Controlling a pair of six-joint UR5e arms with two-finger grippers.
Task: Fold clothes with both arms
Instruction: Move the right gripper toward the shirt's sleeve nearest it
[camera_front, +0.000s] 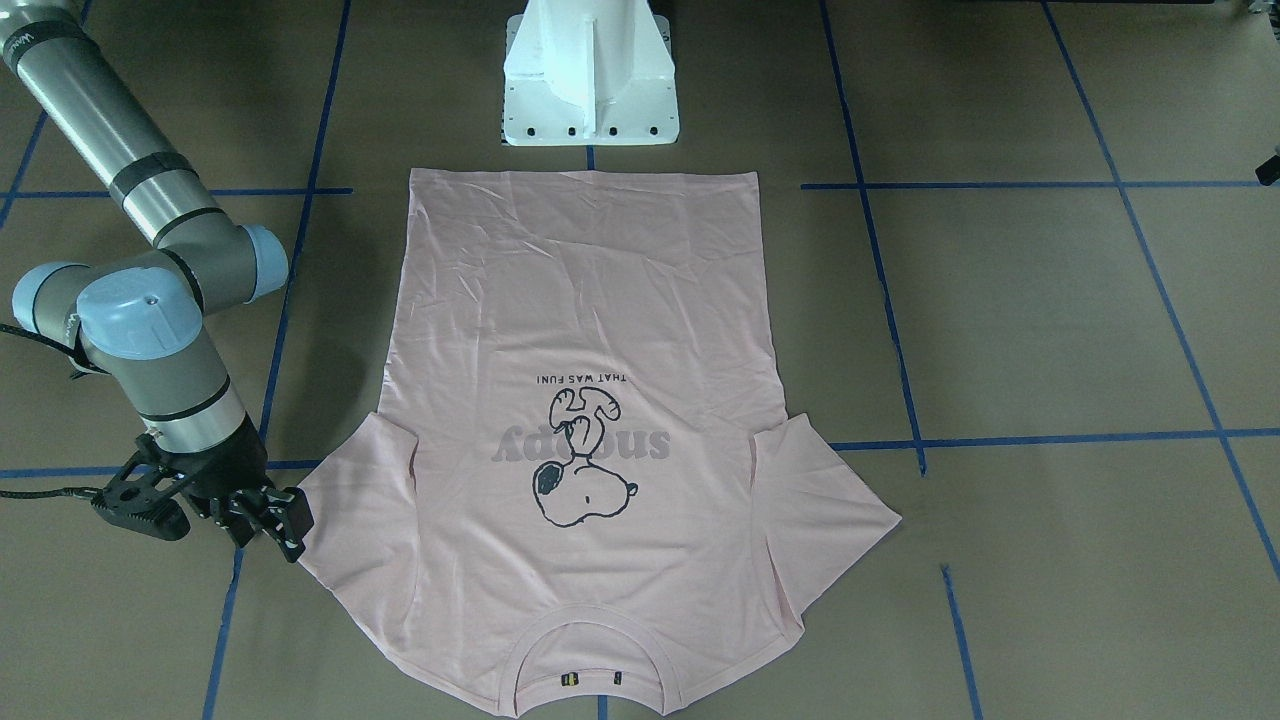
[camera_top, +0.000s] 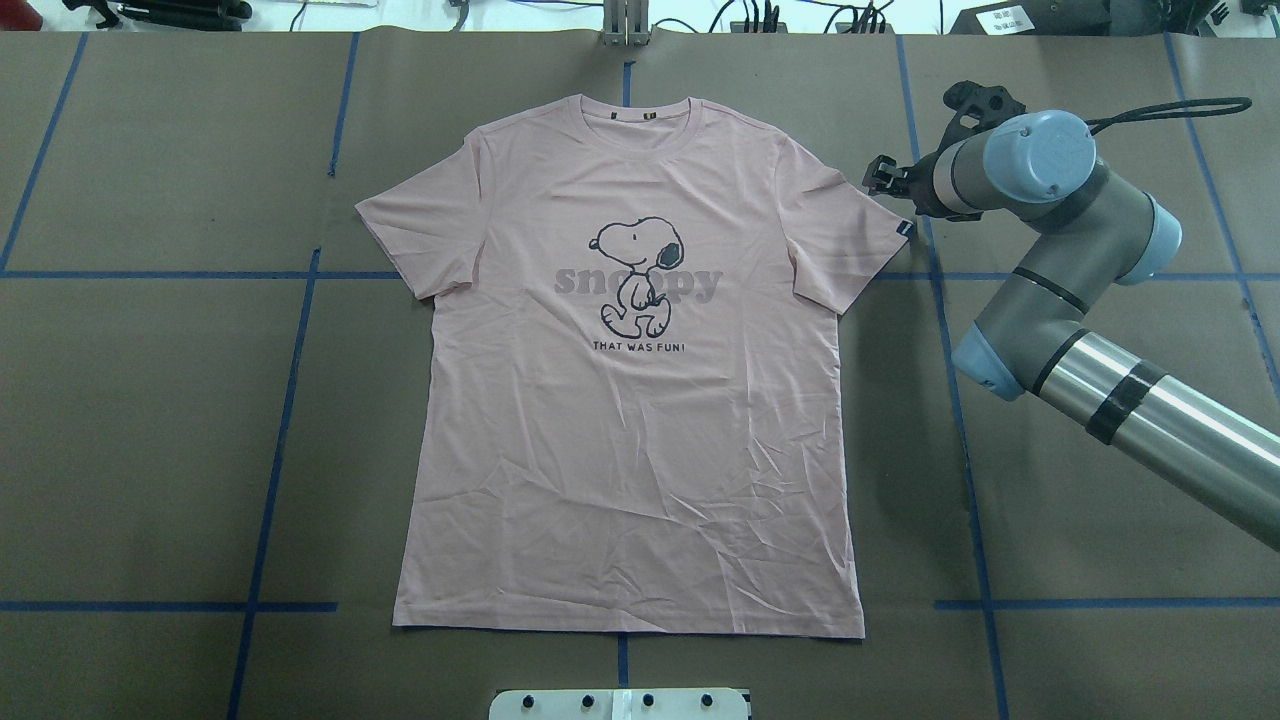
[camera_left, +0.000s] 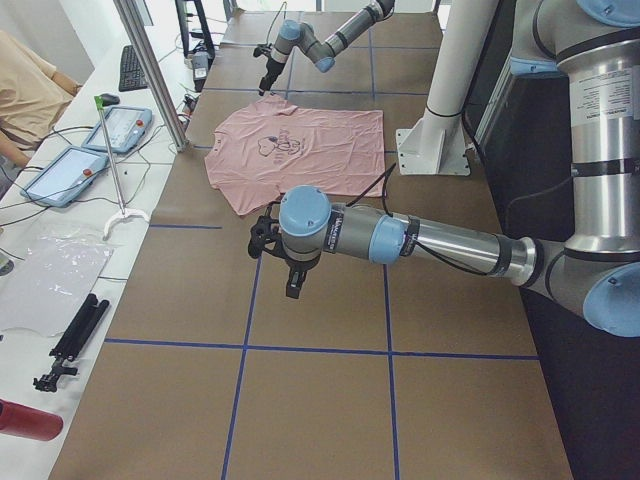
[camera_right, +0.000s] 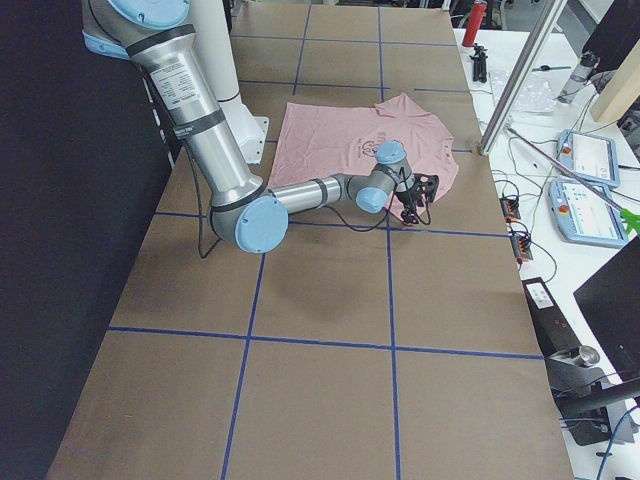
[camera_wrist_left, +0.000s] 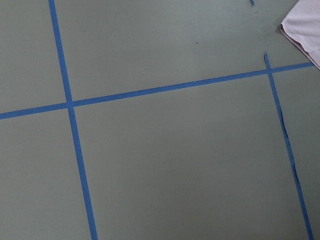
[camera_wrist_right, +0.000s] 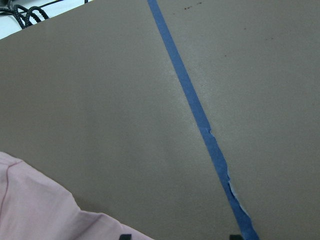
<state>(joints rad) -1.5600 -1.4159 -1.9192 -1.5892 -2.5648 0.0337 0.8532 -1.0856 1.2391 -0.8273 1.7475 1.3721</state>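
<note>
- One claw shows in the front view: the right claw (camera_front: 272, 520), low and just beside the shirt's (camera_front: 600, 300) sleeve (camera_front: 350, 505). The shirt lies flat mid-table (camera_front: 1050, 320), print up, collar toward the edge far from the robot. A pinch that rakes the cloth could drag and rumple the sleeve.
- Overhead: the right claw (camera_top: 887, 180) sits at the sleeve hem, and no left arm is in sight. Lifting one side alone would likely skew the shirt (camera_top: 630, 450).
- Left side view: the left claw (camera_left: 290, 268) hangs over bare table, well apart from the shirt (camera_left: 310, 140). Released or clenched, I cannot tell. A late left arm risks a lopsided fold.
- Right side view: the right claw (camera_right: 415, 200) is by the sleeve.
- Left wrist: only a shirt corner (camera_wrist_left: 304, 25) shows, at top right, so the reach looks long.
- Right wrist: the fingertips (camera_wrist_right: 125, 237) are still apart, but this claw is closing and grasping nothing yet. The sleeve (camera_wrist_right: 35, 205) edge lies near one tip. Closing here could miss the cloth or catch one layer only.
</note>
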